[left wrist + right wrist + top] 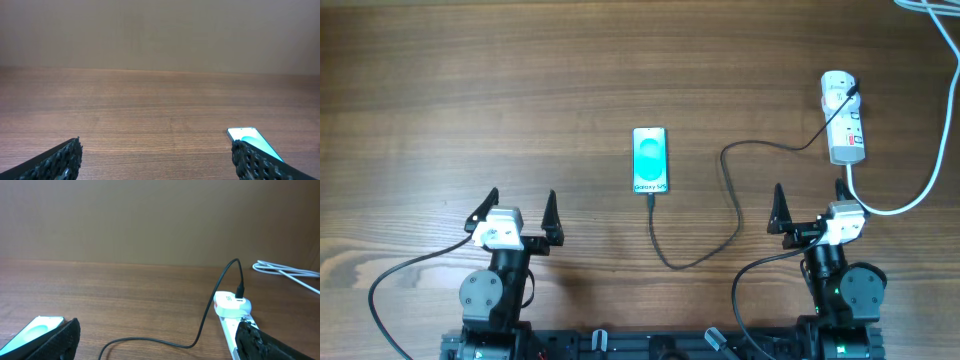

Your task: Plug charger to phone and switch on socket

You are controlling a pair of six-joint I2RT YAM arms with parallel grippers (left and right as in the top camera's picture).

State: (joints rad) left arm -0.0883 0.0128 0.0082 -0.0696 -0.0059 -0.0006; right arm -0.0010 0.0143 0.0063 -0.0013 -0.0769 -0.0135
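Observation:
The phone (650,159) lies flat mid-table with its cyan-blue screen up. The charger (734,218), a thin black cable, runs from a white adapter on the far end of the socket (844,125), loops toward me and ends with its tip at the phone's near edge; I cannot tell if it is seated. My left gripper (516,214) is open and empty, left of and nearer than the phone. My right gripper (810,204) is open and empty, just in front of the socket. The left wrist view shows the phone (246,135) by the right finger. The right wrist view shows the phone (36,328), the charger (202,325) and the socket (231,306).
A thicker white lead (910,203) leaves the socket's near end, curves right and runs up the table's right edge; it also shows in the right wrist view (285,270). The wooden table (470,110) carries nothing else.

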